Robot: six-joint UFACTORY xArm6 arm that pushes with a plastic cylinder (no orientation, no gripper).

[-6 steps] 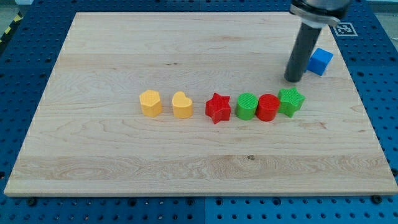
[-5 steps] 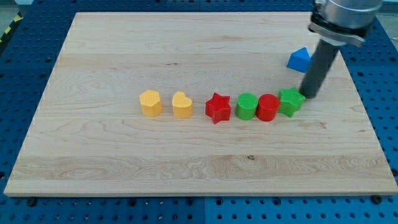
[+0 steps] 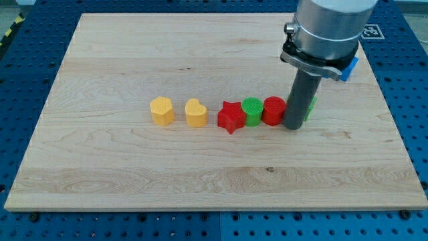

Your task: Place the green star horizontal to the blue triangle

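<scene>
Jaws are not part of this arm, so no width or hold can be told: it ends in a straight dark rod (image 3: 302, 94) hanging from a broad grey housing (image 3: 328, 30) at the view's top right, and my tip (image 3: 293, 126) rests on the worktop (image 3: 134, 174) at the right end of the row of blocks. Largest of all is the pale wooden worktop, which fills most of the view and sits on a blue perforated base (image 3: 408, 134). Next in size, the rod and its housing cover much of the two task blocks. Only a sliver of the green star (image 3: 311, 106) shows, peeping out at the rod's right edge, just beside or touching the rod; I cannot tell which. Up and to the right, the blue triangle (image 3: 350, 69) shows as a small blue corner below the housing's rim. Left of my tip a red cylinder (image 3: 273, 110) lies just beside the rod, then a green cylinder (image 3: 252, 111) pressed against it, then a red star (image 3: 231, 117) touching the green one. Farther left, standing apart from that cluster, are an orange heart (image 3: 196, 112) and an orange block (image 3: 162, 110) of hexagonal outline.
</scene>
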